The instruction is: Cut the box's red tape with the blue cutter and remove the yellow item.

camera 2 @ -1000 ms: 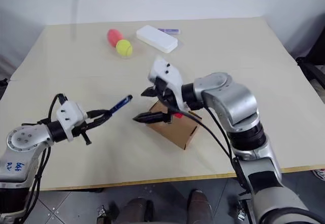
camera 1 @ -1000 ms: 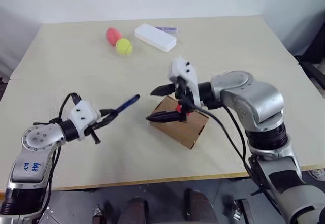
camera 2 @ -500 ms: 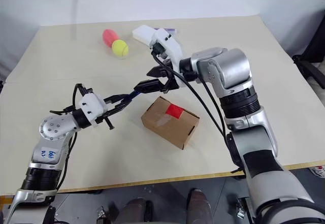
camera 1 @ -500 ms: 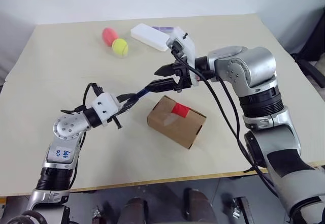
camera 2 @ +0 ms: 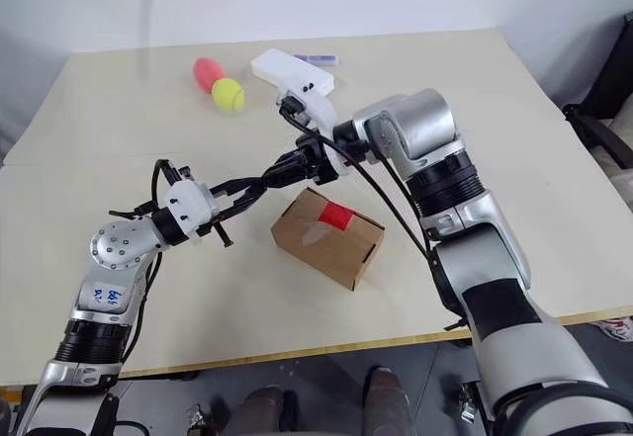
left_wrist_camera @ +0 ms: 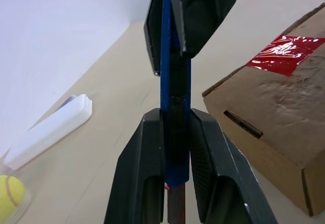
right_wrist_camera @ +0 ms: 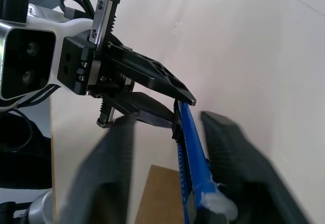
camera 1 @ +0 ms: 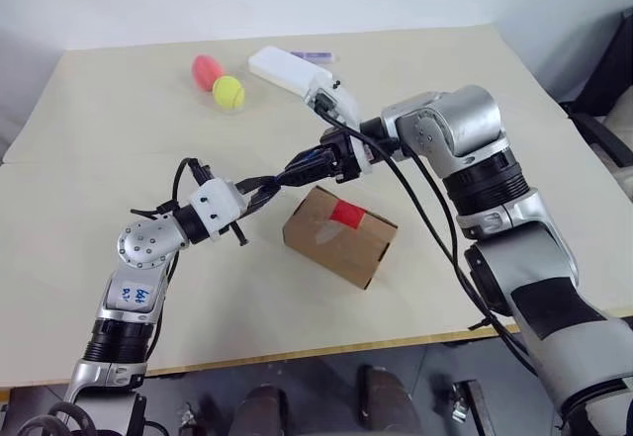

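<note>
The brown box [camera 1: 336,243] lies closed near the table's middle, with the red tape [camera 1: 348,215] square on its top face. Just above and behind the box hangs the blue cutter [left_wrist_camera: 175,82], held level between both arms. My left gripper [camera 1: 269,188] is shut on its near end. My right gripper [camera 1: 318,164] reaches in from the right, and its fingers [left_wrist_camera: 203,10] are closing on the far end of the cutter. The yellow item is hidden.
At the table's far side lie a pink-red ball [camera 1: 205,70], a yellow-green ball [camera 1: 227,91], a flat white case [camera 1: 287,70] and a small purple stick [camera 1: 314,55]. Bare tabletop [camera 1: 119,159] surrounds the box.
My right gripper moved from over the box, met the cutter's far end while open and is now closing on it. My left gripper carried the cutter up and to the right.
</note>
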Available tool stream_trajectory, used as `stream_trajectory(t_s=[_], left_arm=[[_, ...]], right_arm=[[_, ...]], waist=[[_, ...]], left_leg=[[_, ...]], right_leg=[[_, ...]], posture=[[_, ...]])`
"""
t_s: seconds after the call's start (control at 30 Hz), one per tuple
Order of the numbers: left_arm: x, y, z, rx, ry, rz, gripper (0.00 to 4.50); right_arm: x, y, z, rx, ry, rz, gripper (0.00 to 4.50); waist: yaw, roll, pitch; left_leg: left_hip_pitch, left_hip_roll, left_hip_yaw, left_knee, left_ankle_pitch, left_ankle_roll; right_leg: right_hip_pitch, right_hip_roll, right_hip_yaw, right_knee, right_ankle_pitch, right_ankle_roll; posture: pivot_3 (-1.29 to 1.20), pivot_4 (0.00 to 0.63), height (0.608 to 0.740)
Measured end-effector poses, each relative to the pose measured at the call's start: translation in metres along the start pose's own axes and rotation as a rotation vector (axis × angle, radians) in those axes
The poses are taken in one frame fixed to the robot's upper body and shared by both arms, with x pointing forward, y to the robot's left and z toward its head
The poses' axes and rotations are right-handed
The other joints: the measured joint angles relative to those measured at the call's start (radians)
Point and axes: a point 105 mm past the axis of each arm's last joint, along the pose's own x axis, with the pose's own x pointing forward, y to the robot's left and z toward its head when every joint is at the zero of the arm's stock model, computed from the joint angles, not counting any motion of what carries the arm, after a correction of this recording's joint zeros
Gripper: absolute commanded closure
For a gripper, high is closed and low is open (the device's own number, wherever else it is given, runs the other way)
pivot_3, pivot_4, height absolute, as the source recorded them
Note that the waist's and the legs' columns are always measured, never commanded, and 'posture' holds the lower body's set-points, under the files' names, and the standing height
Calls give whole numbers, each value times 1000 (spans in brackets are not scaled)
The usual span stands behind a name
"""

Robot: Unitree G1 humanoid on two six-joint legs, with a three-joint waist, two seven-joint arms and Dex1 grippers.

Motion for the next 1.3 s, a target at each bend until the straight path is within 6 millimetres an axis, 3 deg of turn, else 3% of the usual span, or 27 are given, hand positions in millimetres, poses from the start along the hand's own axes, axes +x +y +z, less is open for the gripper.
stream_trajectory(t_s=[0.07, 0.33, 0.53, 0.77, 0.8, 0.97, 1.13, 1.3], left_arm=[[0, 0, 0, 2, -2, 1, 4134], [3, -1, -2, -23, 4, 11, 4134], [6, 12, -19, -175, 114, 108, 2246], [5, 25, -20, -209, 143, 160, 138], [3, 27, -21, -209, 151, 161, 9], [-11, 40, -25, -231, 187, 196, 0], [-39, 59, -24, -275, 241, 216, 0], [-37, 52, 0, -363, 158, 161, 0]], right_arm=[[-1, -2, 0, 3, 3, -9, 4360], [-1, -4, 0, -20, 14, -21, 4357], [-4, -2, 6, -64, -6, -38, 4357], [-16, -2, 14, -79, -41, -76, 4357], [-19, -2, 15, -85, -47, -87, 4357], [-29, -6, 15, -92, -69, -130, 4357], [-49, -14, 16, -90, -101, -206, 4357], [-70, -21, 14, -94, -146, -279, 4357]], waist=[[-1, 0, 0], [-1, 0, 0], [0, 0, 0], [0, 0, 0], [0, 0, 0], [0, 0, 0], [0, 0, 0], [9, -1, 0]], left_leg=[[0, 0, 0, 0, 0, 0], [0, 0, 0, 0, 0, 0], [0, 0, 0, 0, 0, 0], [0, 0, 0, 0, 0, 0], [0, 0, 0, 0, 0, 0], [0, 0, 0, 0, 0, 0], [-1, 0, 0, 0, 0, 0], [-2, 0, -1, 0, 0, 0]], right_leg=[[0, 0, 0, 0, 0, 0], [0, 0, 0, 0, 0, 0], [0, 0, 0, 0, 0, 0], [0, 0, 0, 0, 0, 0], [0, 0, 0, 0, 0, 0], [0, 0, 0, 0, 0, 0], [0, 0, 0, 0, 0, 0], [0, 0, 0, -1, 0, 0]], posture=[[0, 150, 740], [0, 150, 740], [0, 150, 740], [0, 150, 740], [0, 150, 740], [0, 150, 740], [0, 150, 740], [0, 150, 740]])
